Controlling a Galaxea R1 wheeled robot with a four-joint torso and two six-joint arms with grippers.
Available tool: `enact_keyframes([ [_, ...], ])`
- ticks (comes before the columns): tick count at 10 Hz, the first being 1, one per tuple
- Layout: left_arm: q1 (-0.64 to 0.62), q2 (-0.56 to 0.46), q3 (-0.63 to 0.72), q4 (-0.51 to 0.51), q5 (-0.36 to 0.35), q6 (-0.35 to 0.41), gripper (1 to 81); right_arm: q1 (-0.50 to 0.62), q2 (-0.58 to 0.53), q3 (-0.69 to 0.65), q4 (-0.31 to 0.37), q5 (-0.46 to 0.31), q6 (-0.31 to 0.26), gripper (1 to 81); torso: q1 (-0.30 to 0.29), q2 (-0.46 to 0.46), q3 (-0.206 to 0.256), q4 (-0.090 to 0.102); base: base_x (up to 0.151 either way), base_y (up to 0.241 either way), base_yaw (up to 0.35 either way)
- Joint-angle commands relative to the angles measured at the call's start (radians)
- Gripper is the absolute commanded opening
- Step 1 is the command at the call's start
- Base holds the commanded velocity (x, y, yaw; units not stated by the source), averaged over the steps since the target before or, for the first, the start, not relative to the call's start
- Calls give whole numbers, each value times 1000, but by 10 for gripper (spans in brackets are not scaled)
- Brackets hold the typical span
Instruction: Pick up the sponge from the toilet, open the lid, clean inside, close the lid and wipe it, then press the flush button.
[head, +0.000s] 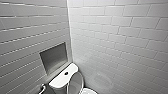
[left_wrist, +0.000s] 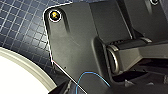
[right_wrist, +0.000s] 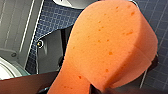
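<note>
Sponge (right_wrist: 110, 47) is being gripped at one end by the right gripper (right_wrist: 100, 89), fingers closed on it, probably leaving its broad face free for wiping; lid (head: 75, 82) is standing raised, exposing the bowl (head: 89, 91).

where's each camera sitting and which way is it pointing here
Head: high on the robot, facing forward and down into a tiled corner, at the cistern, flush button and raised lid.
Left wrist: on the left arm, facing down at the dark floor and a white curved rim; the robot's plate and bar cover much.
Right wrist: on the right arm, facing the sponge close up, floor behind; a plate shows.
Shared: both wrist views catch the dark gridded floor.
</note>
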Motion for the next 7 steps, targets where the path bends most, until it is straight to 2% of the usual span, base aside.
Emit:
enact_keyframes([
  [1,-27,4,-1,-3,96,0,811,9,84,-147,209,-48,-229,10,0,0,0,0,0,0,0],
  [2,-29,4,-3,-3,96,1,811,18,85,-154,242,-57,-271,10,0,0,0,0,0,0,0],
  [5,-23,1,-1,9,98,9,811,53,-35,37,239,-47,-271,10,0,0,0,0,0,0,0],
  [7,-21,-6,-1,9,99,9,811,115,-141,197,248,-44,-270,10,0,0,0,0,0,0,0],
])
